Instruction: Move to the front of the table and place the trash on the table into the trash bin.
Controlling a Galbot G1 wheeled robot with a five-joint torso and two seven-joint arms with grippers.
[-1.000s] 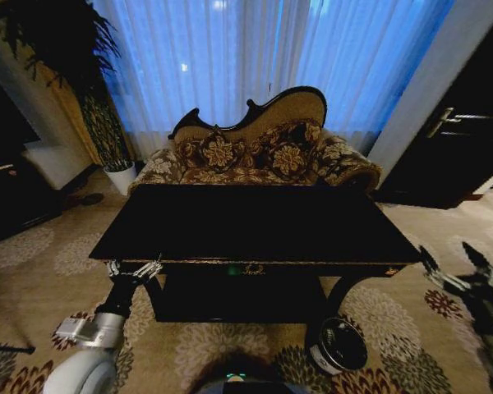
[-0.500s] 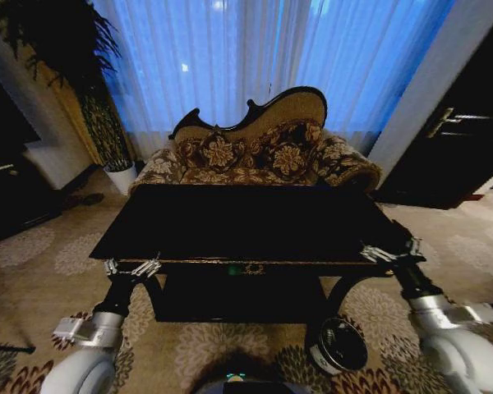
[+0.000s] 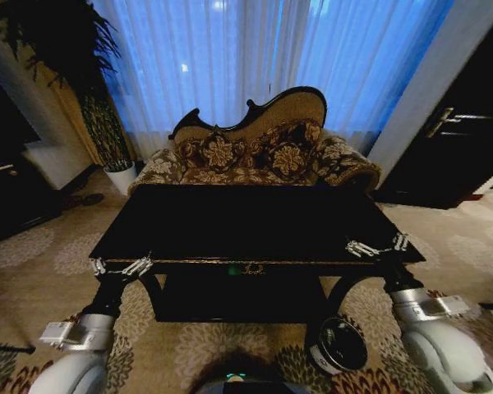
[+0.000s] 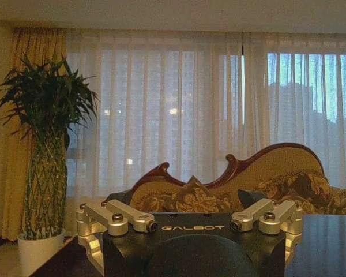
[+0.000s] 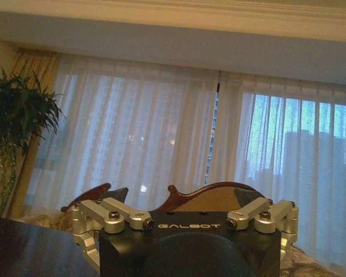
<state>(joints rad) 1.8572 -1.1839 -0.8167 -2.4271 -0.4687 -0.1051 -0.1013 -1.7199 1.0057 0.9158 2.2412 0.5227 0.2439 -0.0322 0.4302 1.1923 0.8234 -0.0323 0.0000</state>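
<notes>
Glossy black counter (image 3: 255,222): left gripper (image 3: 115,268) and right gripper (image 3: 376,246) at its front corners, jaws apart; head view adds the trash bin (image 3: 337,346) below.

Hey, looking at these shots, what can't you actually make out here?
- Trash: none can be made out on the table in the head view; the glossy black top is too dark.
- Trash bin: head view shows its top, but the inside is too dark to read.
- Left gripper and right gripper: jaws open at the table's front corners, holding nothing.
</notes>
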